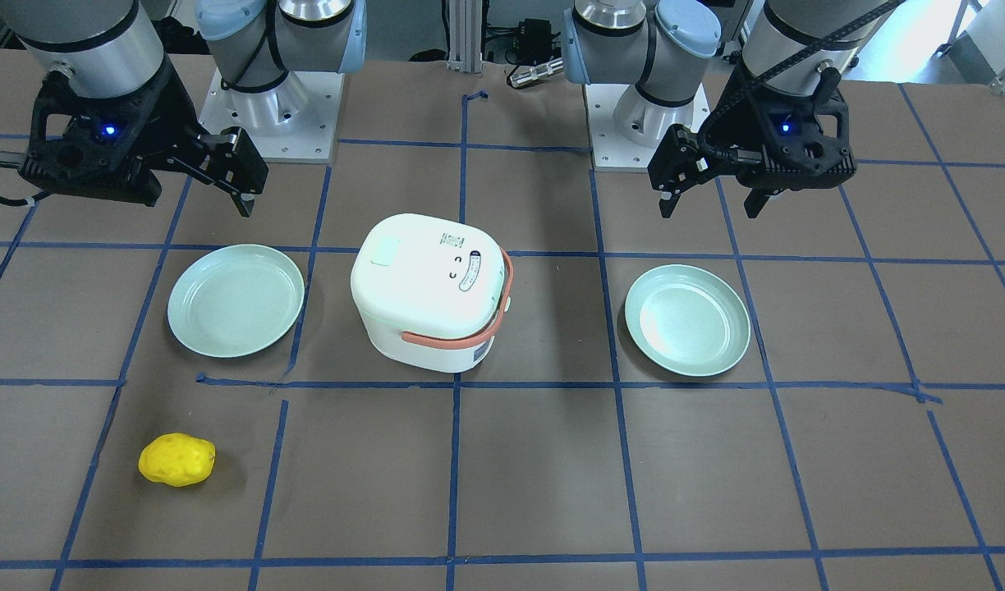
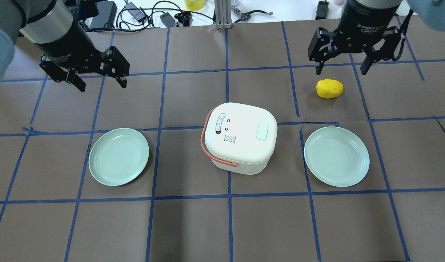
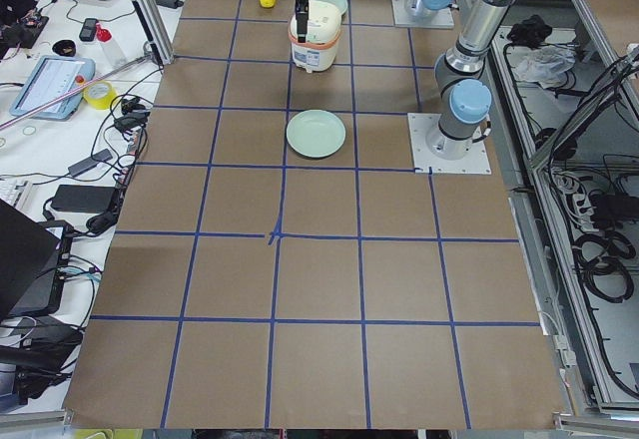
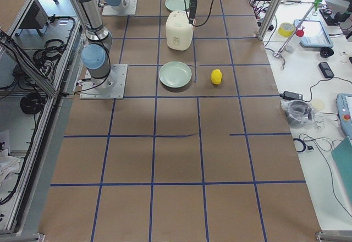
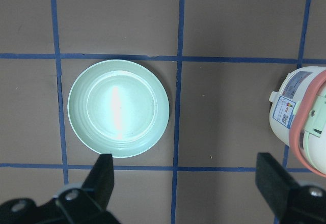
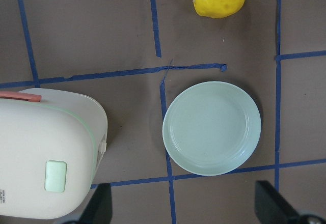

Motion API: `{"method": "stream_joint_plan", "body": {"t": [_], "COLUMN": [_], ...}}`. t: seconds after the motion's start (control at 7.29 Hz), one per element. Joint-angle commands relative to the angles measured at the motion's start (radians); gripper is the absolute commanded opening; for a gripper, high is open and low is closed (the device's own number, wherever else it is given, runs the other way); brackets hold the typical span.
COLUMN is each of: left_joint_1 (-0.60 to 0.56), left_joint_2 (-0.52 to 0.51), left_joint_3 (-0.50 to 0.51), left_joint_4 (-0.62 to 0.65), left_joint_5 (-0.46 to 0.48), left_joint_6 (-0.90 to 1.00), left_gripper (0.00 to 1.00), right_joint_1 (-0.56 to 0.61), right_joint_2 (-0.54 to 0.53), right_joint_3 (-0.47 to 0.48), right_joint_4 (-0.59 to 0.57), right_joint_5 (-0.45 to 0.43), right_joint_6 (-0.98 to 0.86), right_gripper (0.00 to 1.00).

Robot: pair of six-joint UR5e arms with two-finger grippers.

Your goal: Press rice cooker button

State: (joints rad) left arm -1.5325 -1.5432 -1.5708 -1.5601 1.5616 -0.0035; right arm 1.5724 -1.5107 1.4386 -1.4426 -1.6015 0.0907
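The white rice cooker (image 2: pixel 240 136) with an orange handle stands mid-table, lid shut; it also shows in the front view (image 1: pixel 429 291). A pale green square button (image 2: pixel 262 131) sits on its lid, also visible in the right wrist view (image 6: pixel 56 175). My left gripper (image 2: pixel 100 83) is open and empty, hovering beyond the left plate, far from the cooker. My right gripper (image 2: pixel 341 69) is open and empty, hovering above the table just beyond a yellow potato-like object (image 2: pixel 329 88). Neither gripper touches anything.
A pale green plate (image 2: pixel 119 156) lies left of the cooker and another (image 2: pixel 336 156) right of it. The left wrist view looks down on the left plate (image 5: pixel 118 108) and the cooker's edge (image 5: pixel 300 117). Blue tape lines grid the brown table.
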Motion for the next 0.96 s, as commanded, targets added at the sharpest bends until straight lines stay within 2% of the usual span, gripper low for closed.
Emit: {"method": "stream_joint_plan", "body": {"t": [0.0,0.41,0.55,0.82], "left_joint_1": [0.0,0.0,0.0,0.0], "left_joint_2": [0.0,0.0,0.0,0.0], "left_joint_3": [0.0,0.0,0.0,0.0], "left_joint_4": [0.0,0.0,0.0,0.0], "left_joint_5": [0.0,0.0,0.0,0.0], "left_joint_6": [0.0,0.0,0.0,0.0], "left_gripper": [1.0,1.0,1.0,1.0], "right_joint_1": [0.001,0.003,0.004,0.011], "right_joint_2": [0.0,-0.002,0.0,0.0], "right_joint_3": [0.003,0.006,0.006,0.014], "right_joint_4": [0.001,-0.001,-0.005,-0.001], "right_joint_5": [0.0,0.0,0.005,0.072], "right_joint_6": [0.006,0.011,0.012,0.062], "right_gripper": [1.0,1.0,0.85,0.12]}}
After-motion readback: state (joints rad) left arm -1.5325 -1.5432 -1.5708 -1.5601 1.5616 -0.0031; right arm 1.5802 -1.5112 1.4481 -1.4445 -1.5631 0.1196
